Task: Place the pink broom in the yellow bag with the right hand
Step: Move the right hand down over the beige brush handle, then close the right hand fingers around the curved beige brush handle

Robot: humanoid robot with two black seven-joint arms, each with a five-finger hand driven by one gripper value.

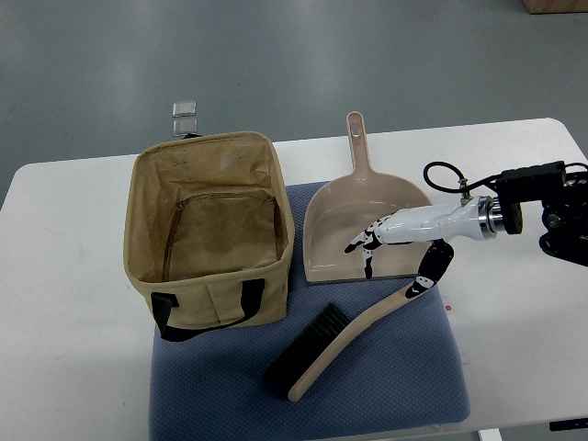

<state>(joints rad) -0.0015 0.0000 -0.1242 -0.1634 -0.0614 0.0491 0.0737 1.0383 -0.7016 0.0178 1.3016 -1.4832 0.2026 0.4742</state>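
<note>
The pink broom [342, 342], a hand brush with black bristles and a beige-pink handle, lies diagonally on the blue mat [230, 386] at the front. Its handle end points up toward my right hand [395, 248]. That hand comes in from the right and hovers over the pink dustpan [363, 197], fingers spread and holding nothing; its thumb [432, 268] hangs just above the broom's handle tip. The yellow bag [209, 230], a tan fabric tote with black handles, stands open and empty to the left of the dustpan.
The white table [64, 312] carries the mat, bag and dustpan. Two small clear squares [186, 116] lie on the floor beyond the table's far edge. My right arm's black wrist and cable [528, 197] stretch over the table's right side.
</note>
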